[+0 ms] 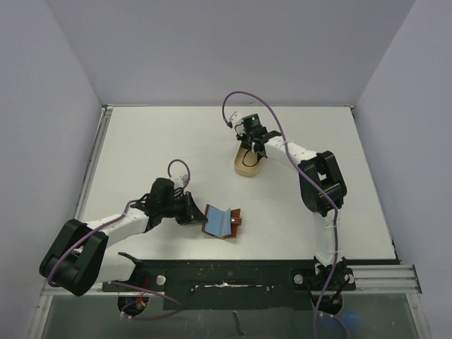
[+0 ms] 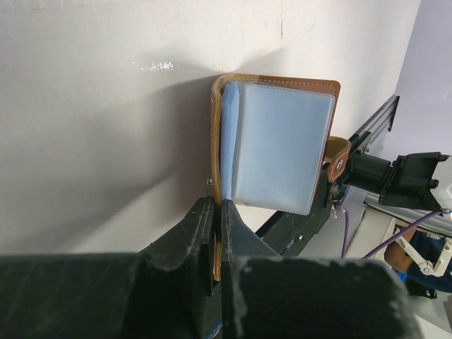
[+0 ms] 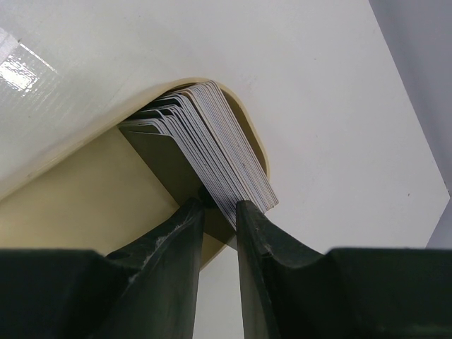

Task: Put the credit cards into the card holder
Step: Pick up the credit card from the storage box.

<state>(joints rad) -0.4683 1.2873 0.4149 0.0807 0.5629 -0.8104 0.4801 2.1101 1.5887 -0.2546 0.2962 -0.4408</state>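
near left: the left gripper [image 1: 189, 210] is clamped tight on the left cover of the card holder [image 1: 222, 221], holding the reddish-brown wallet open like a book on the table [image 1: 141, 141]. its pale blue sleeves face up and its snap tab hangs to the right. in the left wrist view the jaws are pressed together on the leather edge and the holder's [image 2: 279, 148] long side runs straight away from the left gripper [image 2: 217, 212], so the sleeve openings seem to face away from the fingers.

far, right of centre: the right gripper [image 1: 248, 154] reaches down into the tan oval tray [image 1: 244, 169], well apart from the holder. its wrist view shows the credit cards [image 3: 212, 148] standing on edge in a fanned stack, leaning along the tray's [image 3: 258, 145] curved end wall. the right gripper [image 3: 219, 208] has its jaws drawn in narrow around the near corner of that stack, not yet pinching any cards. how many it will take cannot be told.

the coming move turns on one line across the table: from the right gripper, the open holder lies nearer and to the left. the right arm is the one at the cards and the left arm only presents the wallet. any card lifted out will likely need turning so its long axis runs along the sleeve.
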